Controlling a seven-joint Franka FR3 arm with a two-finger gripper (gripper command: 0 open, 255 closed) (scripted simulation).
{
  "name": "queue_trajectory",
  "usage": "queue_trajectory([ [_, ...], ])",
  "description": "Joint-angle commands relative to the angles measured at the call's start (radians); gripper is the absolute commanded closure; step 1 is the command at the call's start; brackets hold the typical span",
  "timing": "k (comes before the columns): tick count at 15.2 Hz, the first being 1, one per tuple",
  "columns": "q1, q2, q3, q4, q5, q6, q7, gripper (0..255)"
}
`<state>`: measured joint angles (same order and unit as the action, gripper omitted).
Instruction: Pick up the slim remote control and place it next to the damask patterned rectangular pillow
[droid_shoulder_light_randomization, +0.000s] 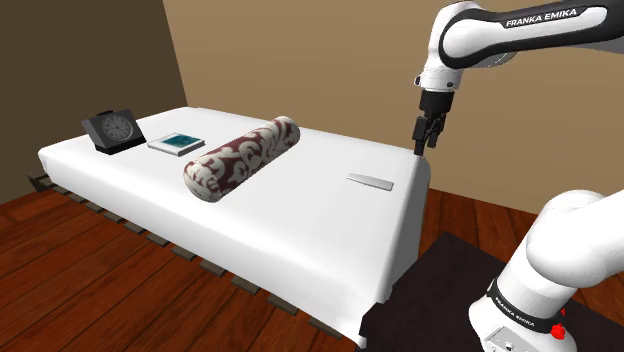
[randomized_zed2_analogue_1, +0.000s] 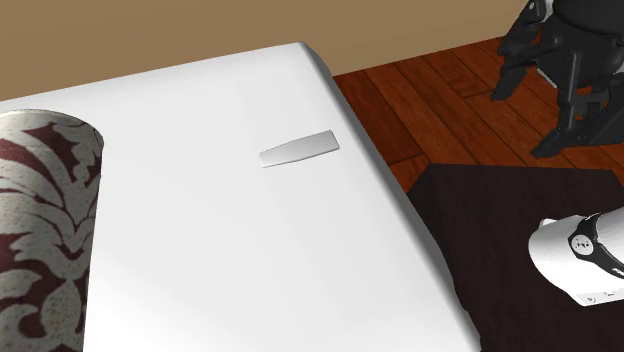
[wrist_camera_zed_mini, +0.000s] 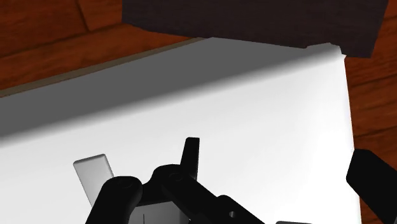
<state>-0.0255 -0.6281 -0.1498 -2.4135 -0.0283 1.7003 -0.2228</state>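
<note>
Gripper (droid_shoulder_light_randomization: 427, 142): hung over bed (droid_shoulder_light_randomization: 300, 225) edge, jaws apart, empty.
Remote (droid_shoulder_light_randomization: 371, 181): lay flat nearby, well apart from pillow (droid_shoulder_light_randomization: 242, 157).
Handling: judged light, stiff, thin; best pinched across narrow sides.

A white Franka arm (droid_shoulder_light_randomization: 520, 30), its rounded links broken by dark joints, carries the lettering FRANKA EMIKA (droid_shoulder_light_randomization: 541, 18) on a black band (white capitals). An all-black two-finger gripper (droid_shoulder_light_randomization: 427, 143) ends it; a small red dot (droid_shoulder_light_randomization: 558, 332) marks the lower link beside a dark ring (droid_shoulder_light_randomization: 518, 306).
</note>
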Motion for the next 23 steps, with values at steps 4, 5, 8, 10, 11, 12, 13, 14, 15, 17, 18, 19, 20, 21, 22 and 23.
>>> queue_trajectory([
  [4,-0.002,0.147,-0.061,-0.004,-0.03,0.165,-0.101,0],
  [5,-0.001,0.179,-0.072,0.0,-0.033,0.195,-0.121,0],
  [8,0.001,0.282,-0.105,0.022,-0.033,0.282,-0.18,0],
  [10,0.004,0.354,-0.124,0.045,-0.027,0.337,-0.222,0],
  [11,0.005,0.391,-0.134,0.058,-0.022,0.363,-0.243,0],
  [12,0.006,0.429,-0.142,0.073,-0.016,0.388,-0.265,0],
  [13,0.007,0.467,-0.15,0.089,-0.008,0.412,-0.287,0],
  [14,0.007,0.506,-0.157,0.106,0.002,0.435,-0.309,0],
  [15,0.006,0.545,-0.163,0.125,0.012,0.456,-0.332,0],
  [17,0.004,0.624,-0.173,0.167,0.037,0.496,-0.378,0],
  [18,0.002,0.664,-0.175,0.19,0.051,0.513,-0.402,0],
  [19,-0.002,0.704,-0.177,0.215,0.066,0.529,-0.425,0],
  [20,-0.006,0.744,-0.177,0.24,0.08,0.544,-0.447,0],
  [21,-0.012,0.784,-0.176,0.268,0.095,0.557,-0.47,0],
  [22,-0.018,0.824,-0.174,0.296,0.11,0.569,-0.492,0],
  [23,-0.025,0.864,-0.171,0.326,0.125,0.58,-0.513,0],
])
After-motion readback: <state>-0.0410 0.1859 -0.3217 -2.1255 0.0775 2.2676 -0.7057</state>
